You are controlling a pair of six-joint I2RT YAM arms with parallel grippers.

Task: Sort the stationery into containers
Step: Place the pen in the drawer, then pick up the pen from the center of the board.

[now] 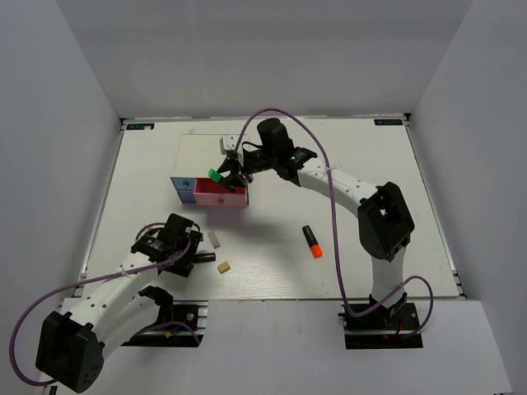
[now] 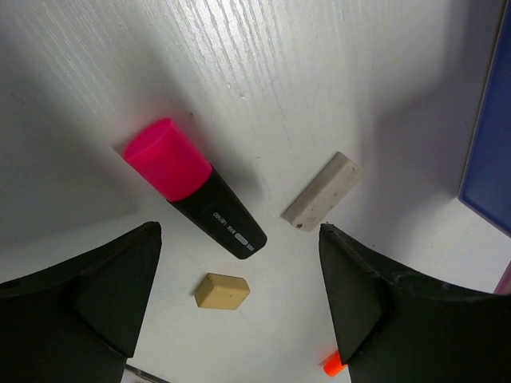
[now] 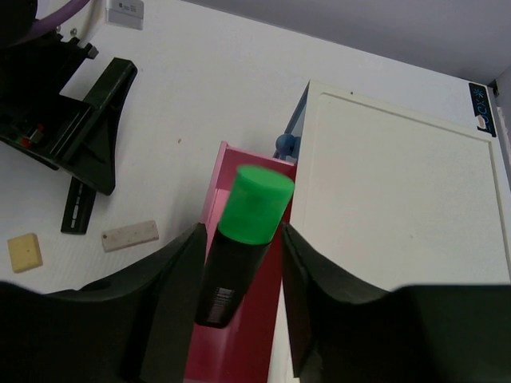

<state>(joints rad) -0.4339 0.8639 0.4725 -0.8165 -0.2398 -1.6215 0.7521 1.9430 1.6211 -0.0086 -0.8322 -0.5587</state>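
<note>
Toward the left front of the desk (image 1: 395, 206): left tool (image 1: 188, 251), fingers spread wide, grips nothing; hangs over pink-capped highlighter (image 2: 192, 187), white eraser (image 2: 322, 191) just right of it and tan eraser (image 2: 222, 291) nearer the bases, all three lying flat and apart; farther right, drawer box (image 1: 210, 152) with blue drawer front (image 1: 181, 190) on its left and pink drawer (image 1: 221, 198) pulled out beside it; over that open drawer, right tool (image 1: 224, 171), lets go of green-capped highlighter (image 3: 247, 231), cap jutting past the fingertips; well right again, orange-capped highlighter (image 1: 312, 242), lies flat on the desk.
</note>
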